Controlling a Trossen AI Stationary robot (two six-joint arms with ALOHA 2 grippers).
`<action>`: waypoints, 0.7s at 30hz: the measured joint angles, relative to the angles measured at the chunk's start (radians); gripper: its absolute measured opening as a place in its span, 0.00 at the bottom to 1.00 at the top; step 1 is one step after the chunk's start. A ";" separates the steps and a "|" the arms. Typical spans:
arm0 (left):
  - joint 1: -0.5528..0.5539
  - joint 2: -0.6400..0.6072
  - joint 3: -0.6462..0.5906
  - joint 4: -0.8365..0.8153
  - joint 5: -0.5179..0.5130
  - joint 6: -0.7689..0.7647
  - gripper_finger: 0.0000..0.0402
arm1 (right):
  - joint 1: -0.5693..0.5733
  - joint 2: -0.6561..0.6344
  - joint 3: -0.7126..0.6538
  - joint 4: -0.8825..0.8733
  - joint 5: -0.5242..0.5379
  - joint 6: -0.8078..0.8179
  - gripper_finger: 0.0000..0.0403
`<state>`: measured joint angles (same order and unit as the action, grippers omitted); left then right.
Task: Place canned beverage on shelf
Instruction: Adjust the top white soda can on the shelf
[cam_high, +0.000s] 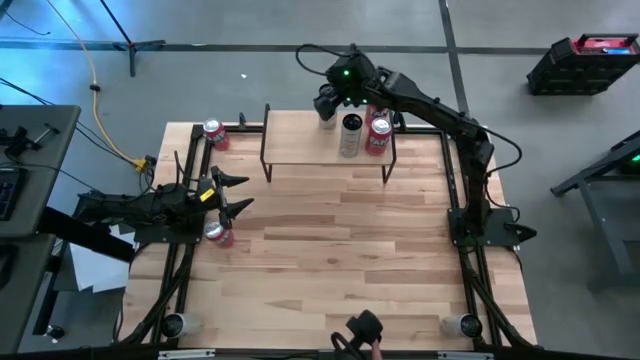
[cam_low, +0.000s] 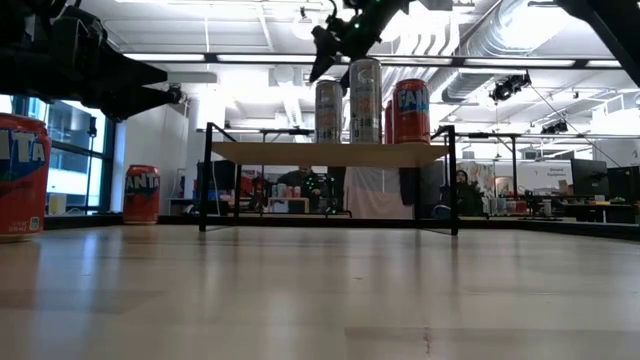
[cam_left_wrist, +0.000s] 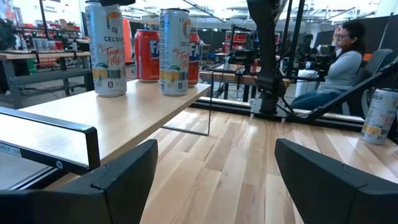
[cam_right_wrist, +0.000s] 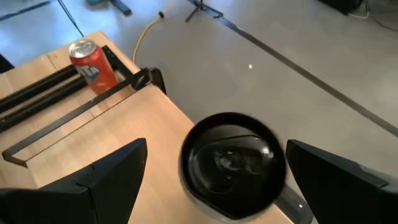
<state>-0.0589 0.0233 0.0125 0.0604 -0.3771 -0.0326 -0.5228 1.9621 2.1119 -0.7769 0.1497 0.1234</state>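
Four cans (cam_high: 350, 136) already crowd the shelf (cam_high: 300, 150); right gripper (cam_right_wrist: 211, 168) hangs open over the back one (cam_right_wrist: 231, 163), I'd fear a nudge toppling neighbours; left gripper (cam_high: 236, 192) open, idle near a table can (cam_high: 216, 232).

The left pincer (cam_left_wrist: 214, 180) is open, with its two dark fingers (cam_left_wrist: 118, 186) spread wide apart. Past them is the shelf (cam_left_wrist: 118, 112) with a light wood top. Two tall silver cans (cam_left_wrist: 106, 46) and two red cans (cam_left_wrist: 147, 55) stand on it. Another silver can (cam_left_wrist: 380, 116) stands on the counter (cam_left_wrist: 249, 155). A person (cam_left_wrist: 339, 65) sits farther back.
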 joint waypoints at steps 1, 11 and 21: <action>0.000 0.000 0.000 0.000 0.000 0.000 0.78 | 0.000 0.000 0.000 0.000 0.000 0.000 0.92; 0.000 0.000 0.000 0.000 0.000 0.000 0.78 | 0.000 0.016 0.001 -0.001 0.001 0.008 0.89; 0.000 0.000 0.000 0.000 0.000 0.000 0.78 | 0.000 0.028 0.000 0.001 0.004 0.008 0.69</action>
<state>-0.0587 0.0232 0.0128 0.0603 -0.3771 -0.0326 -0.5233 1.9903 2.1120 -0.7757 0.1536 0.1313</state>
